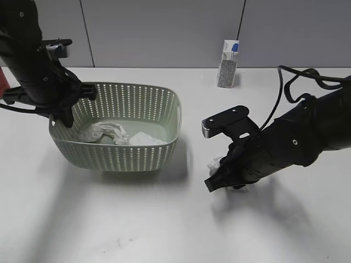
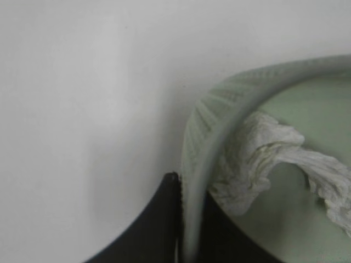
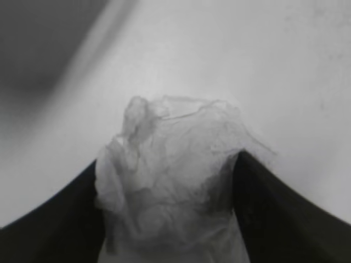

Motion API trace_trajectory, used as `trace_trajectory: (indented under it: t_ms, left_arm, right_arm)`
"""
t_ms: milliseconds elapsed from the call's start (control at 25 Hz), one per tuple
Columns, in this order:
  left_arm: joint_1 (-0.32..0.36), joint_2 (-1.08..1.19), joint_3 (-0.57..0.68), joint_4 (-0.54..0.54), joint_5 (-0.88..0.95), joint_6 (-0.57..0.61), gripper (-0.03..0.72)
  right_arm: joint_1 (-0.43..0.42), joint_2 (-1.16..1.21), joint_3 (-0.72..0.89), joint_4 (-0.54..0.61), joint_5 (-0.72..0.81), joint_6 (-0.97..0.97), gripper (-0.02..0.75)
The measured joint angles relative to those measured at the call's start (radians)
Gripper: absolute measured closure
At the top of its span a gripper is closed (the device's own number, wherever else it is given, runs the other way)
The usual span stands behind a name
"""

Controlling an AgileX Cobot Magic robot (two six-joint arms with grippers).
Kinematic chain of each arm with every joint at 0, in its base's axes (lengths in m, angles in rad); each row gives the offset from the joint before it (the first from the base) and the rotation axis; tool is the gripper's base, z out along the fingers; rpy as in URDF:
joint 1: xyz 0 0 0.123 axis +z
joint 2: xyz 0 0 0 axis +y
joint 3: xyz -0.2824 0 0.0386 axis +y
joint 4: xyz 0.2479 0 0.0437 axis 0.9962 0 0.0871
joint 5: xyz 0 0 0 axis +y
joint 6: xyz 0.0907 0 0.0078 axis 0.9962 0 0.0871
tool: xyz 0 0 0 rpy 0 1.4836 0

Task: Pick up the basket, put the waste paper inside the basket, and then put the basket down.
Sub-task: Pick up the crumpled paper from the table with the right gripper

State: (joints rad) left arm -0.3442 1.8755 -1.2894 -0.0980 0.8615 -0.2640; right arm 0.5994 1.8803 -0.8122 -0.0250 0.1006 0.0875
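The pale green slotted basket (image 1: 137,148) is at centre-left, tilted, with its left end raised. My left gripper (image 1: 67,116) is shut on its left rim (image 2: 189,181), one finger outside and one inside. Two crumpled white papers lie in the basket, a twisted one (image 1: 104,131) that also shows in the left wrist view (image 2: 263,159), and a flatter one (image 1: 143,139). My right gripper (image 1: 219,176) is closing on a small white paper wad (image 3: 170,181), just above the table to the basket's right. The wad peeks out at the fingers (image 1: 215,163).
An upright white-grey carton with a blue top (image 1: 228,63) stands at the back of the white table (image 1: 137,219), near the grey wall. A black cable (image 1: 290,82) loops over the table behind my right arm.
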Motion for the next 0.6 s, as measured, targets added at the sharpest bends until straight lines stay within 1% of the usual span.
trace_trajectory:
  t_ms: [40, 80, 200, 280, 400, 480, 600]
  left_arm:
    - [0.0, 0.0, 0.0, -0.001, 0.0, 0.0, 0.686]
    - [0.0, 0.0, 0.0, -0.001, 0.001, 0.0, 0.686]
    - [0.0, 0.0, 0.0, -0.002, 0.0, 0.0, 0.686]
    - [0.0, 0.0, 0.0, -0.004, -0.007, 0.0, 0.686]
    - [0.0, 0.0, 0.0, -0.037, -0.033, 0.0, 0.686]
    - [-0.001, 0.0, 0.0, -0.064, -0.047, 0.0, 0.686]
    - [-0.011, 0.0, 0.0, -0.075, -0.051, 0.0, 0.686]
  right_arm:
    - [0.0, -0.007, 0.0, 0.0, 0.007, 0.0, 0.657]
    - [0.0, -0.028, 0.002, 0.0, 0.012, 0.0, 0.685]
    - [0.0, -0.134, 0.003, 0.002, 0.028, 0.0, 0.692]
    - [0.007, -0.251, -0.004, 0.007, 0.027, 0.0, 0.692]
    - [0.039, -0.383, -0.045, 0.005, -0.026, -0.001, 0.694]
    - [0.073, -0.398, -0.112, 0.006, -0.053, -0.001, 0.694]
    - [0.123, -0.324, -0.237, 0.025, -0.059, -0.003, 0.694]
